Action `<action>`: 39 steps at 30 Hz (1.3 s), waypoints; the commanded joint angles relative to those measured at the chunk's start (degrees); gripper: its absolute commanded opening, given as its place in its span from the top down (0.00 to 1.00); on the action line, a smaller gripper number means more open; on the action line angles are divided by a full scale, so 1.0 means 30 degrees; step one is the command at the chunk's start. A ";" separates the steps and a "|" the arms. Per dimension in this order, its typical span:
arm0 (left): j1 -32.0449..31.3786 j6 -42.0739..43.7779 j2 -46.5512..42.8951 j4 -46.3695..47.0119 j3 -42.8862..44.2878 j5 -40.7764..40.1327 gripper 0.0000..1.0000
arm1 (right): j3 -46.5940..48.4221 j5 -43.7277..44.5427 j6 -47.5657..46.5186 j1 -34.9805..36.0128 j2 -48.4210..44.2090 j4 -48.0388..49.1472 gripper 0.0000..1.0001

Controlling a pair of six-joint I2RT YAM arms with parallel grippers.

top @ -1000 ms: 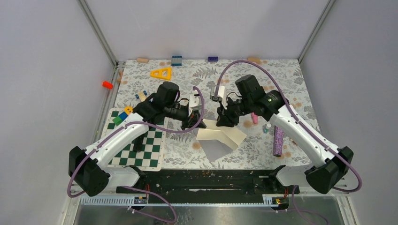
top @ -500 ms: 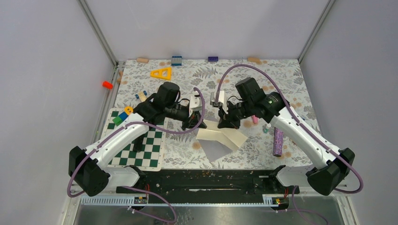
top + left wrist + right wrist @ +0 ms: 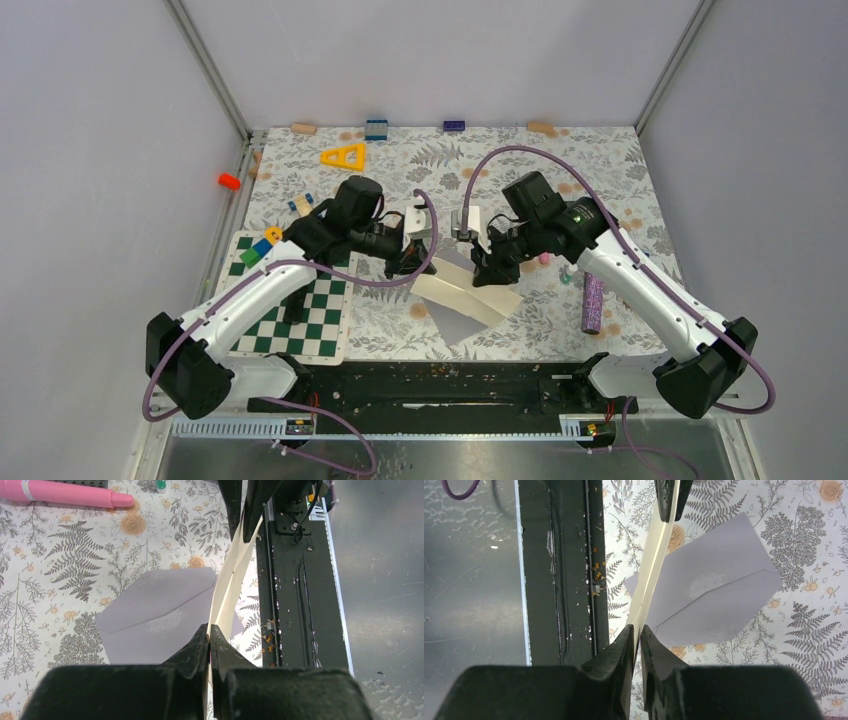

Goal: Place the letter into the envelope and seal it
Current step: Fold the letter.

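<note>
My left gripper (image 3: 209,630) is pinched tight on one end of the letter (image 3: 231,587), and my right gripper (image 3: 638,630) is nipped narrowly onto its far edge near the middle. Between them the cream sheet hangs off the table, folded lengthwise so that I see it almost edge-on from both wrist cameras. From above, the letter (image 3: 463,292) stretches slantwise between the two grippers. The envelope (image 3: 452,322) lies flat on the fern-patterned cloth (image 3: 560,160) right beneath it, flap open. A pink pen (image 3: 65,495) lies well beyond. A chessboard (image 3: 312,312) sits to the left.
</note>
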 commanded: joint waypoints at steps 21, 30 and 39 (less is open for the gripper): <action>0.0365 0.1691 -0.1073 -0.1330 0.1595 -0.0938 1.00 | -0.1255 0.1378 -0.0906 -0.0059 -0.1233 -0.1235 0.88; 0.0596 0.1871 -0.1238 -0.1482 0.1692 -0.1015 1.00 | -0.1716 0.1711 -0.1122 -0.0453 -0.1731 -0.1228 0.83; 0.0780 0.2076 -0.1187 -0.1660 0.1929 -0.0993 1.00 | -0.2364 0.1938 -0.1373 -0.0859 -0.2078 -0.1228 0.79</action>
